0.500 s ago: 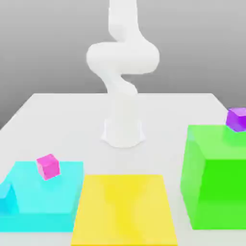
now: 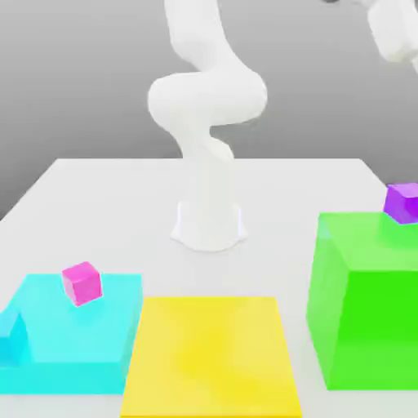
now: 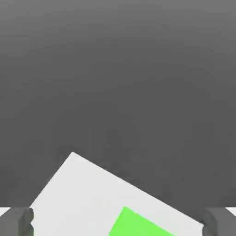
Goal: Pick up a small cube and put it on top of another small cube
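The small magenta-pink cube sits on top of a cyan block at the exterior view's left front. The small cube for picking up is out of the hand view. My gripper is open: in the hand view its two dark fingers stand far apart with nothing between them. Below it lie a corner of the white table and part of the green block. A white end of the arm reaches high over the exterior view's right side.
A large flat yellow slab lies at the front middle. A tall green block stands at the exterior view's right with a small purple cube on top. The arm's base stands mid-table.
The arm has swung toward the exterior view's right; its far end now shows at the top right corner. The cubes and blocks have not moved.
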### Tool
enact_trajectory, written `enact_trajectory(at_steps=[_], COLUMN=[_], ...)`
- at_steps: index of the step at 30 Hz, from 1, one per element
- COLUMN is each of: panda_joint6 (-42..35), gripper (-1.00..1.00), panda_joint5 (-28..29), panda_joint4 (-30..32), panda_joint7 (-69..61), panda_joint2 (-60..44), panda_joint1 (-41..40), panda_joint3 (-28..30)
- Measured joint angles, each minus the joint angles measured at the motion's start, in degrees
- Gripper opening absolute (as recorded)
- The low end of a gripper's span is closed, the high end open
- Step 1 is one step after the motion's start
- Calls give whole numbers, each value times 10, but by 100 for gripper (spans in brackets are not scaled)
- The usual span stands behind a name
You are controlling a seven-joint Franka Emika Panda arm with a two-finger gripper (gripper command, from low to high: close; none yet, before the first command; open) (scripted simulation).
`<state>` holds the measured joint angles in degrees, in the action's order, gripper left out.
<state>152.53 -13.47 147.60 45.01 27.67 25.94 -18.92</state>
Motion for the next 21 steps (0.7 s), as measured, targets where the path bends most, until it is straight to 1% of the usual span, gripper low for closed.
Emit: enact_trajectory(at_steps=[8, 10, 12, 17, 18, 19, 20, 21], panda_joint6=[104, 126, 131, 126, 133, 146, 160, 176], gripper=[0, 0, 0, 0, 0, 0, 0, 0], panda_joint5=[-58, -63, -51, 15, 43, 83, 133, 183], panda_joint4=[98, 129, 153, 205, 210, 211, 209, 206], panda_joint7=[40, 73, 123, 273, 303, 337, 374, 411], panda_joint2=[-110, -144, -169, -217, -233, -252, -274, -296], panda_joint1=[107, 109, 81, -21, -34, -49, -33, -11], panda_joint3=[-107, -134, -142, -134, -127, -117, -92, -52])
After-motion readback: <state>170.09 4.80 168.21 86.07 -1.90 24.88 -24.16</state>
